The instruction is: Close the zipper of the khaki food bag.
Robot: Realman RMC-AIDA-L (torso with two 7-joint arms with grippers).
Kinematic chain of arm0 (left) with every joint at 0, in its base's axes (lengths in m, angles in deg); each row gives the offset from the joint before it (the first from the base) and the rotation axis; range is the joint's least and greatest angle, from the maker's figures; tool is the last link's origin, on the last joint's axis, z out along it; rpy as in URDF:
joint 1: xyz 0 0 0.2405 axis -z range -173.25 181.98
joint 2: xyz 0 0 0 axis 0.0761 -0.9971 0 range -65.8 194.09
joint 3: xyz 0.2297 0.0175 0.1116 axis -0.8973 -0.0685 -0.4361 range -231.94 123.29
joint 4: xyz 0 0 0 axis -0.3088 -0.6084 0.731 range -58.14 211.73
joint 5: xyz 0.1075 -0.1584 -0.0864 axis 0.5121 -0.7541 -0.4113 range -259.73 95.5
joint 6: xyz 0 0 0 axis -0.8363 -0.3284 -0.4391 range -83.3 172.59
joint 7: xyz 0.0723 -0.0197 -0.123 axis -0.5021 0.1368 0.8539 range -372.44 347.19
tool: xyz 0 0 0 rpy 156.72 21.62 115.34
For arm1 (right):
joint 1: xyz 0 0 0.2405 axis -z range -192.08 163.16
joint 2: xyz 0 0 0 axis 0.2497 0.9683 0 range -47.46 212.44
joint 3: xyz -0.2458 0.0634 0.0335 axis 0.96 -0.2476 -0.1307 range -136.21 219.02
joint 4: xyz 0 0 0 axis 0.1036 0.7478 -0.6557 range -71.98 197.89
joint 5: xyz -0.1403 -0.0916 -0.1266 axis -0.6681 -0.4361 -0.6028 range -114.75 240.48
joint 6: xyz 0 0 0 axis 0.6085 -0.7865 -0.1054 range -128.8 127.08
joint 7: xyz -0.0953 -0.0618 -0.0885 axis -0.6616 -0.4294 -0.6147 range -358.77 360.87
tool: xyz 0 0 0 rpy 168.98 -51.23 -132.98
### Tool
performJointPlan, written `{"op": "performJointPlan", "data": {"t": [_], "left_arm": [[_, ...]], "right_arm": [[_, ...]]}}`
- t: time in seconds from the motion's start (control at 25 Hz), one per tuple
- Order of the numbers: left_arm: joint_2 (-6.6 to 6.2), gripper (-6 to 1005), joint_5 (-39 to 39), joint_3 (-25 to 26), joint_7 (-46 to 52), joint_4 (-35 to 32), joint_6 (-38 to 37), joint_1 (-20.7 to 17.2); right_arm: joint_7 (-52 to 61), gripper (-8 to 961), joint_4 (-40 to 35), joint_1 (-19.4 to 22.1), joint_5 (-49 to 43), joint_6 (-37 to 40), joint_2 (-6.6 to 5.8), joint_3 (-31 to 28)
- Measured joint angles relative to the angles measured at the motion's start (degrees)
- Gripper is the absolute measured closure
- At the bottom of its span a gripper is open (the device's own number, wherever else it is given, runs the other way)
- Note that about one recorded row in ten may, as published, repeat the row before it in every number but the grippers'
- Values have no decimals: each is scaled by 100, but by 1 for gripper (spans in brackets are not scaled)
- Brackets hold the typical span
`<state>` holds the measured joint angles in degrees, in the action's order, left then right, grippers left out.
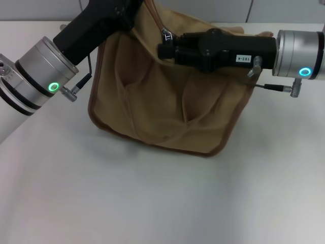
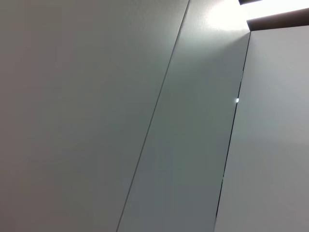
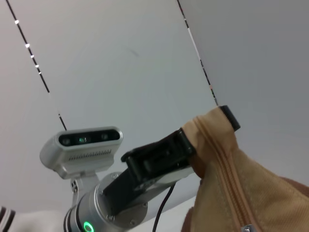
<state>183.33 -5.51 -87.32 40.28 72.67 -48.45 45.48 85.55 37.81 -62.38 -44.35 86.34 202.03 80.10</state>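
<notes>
The khaki food bag [image 1: 167, 107] stands on the white table [image 1: 152, 203], its front wall creased. My left gripper [image 1: 133, 12] reaches in from the upper left. In the right wrist view the left gripper [image 3: 207, 128] is shut on the bag's raised top corner [image 3: 212, 130]. The zipper [image 3: 226, 164] runs down from that corner as a tan-taped line. Its silver slider [image 1: 166, 35] sits at the tip of my right gripper [image 1: 162, 50], which comes in from the right over the bag's top and is part open at the pull tab.
Grey wall panels [image 2: 154, 116] fill the left wrist view and the background of the right wrist view. Bare white table lies in front of the bag and to both sides. Thin cables [image 1: 274, 87] hang from both wrists.
</notes>
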Motion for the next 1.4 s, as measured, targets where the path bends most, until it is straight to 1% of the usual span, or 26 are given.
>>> {"op": "performJointPlan", "data": {"t": [0.04,0.24,0.32,0.56,0.76,0.88,1.24,1.4], "left_arm": [[0,978,-5,4,0,-4,28,7],[0,978,-6,19,0,-10,63,19],[0,978,-6,29,0,-5,67,20],[0,978,-6,57,0,19,80,22],[0,978,-6,57,0,32,81,22],[0,978,-5,57,0,34,77,20],[-1,978,-4,76,14,27,39,-39],[0,978,-4,76,24,7,37,-56]], "right_arm": [[-160,558,6,25,6,-3,0,-21],[-262,655,20,45,40,-11,4,-46],[-264,875,20,55,57,-11,5,-46],[-368,953,19,158,240,-37,1,-46],[-371,948,15,195,251,-69,-1,0],[-396,945,12,303,254,-52,-2,6],[-574,937,-282,861,318,401,-19,-27],[-562,933,-402,1024,324,490,-20,-43]]}}
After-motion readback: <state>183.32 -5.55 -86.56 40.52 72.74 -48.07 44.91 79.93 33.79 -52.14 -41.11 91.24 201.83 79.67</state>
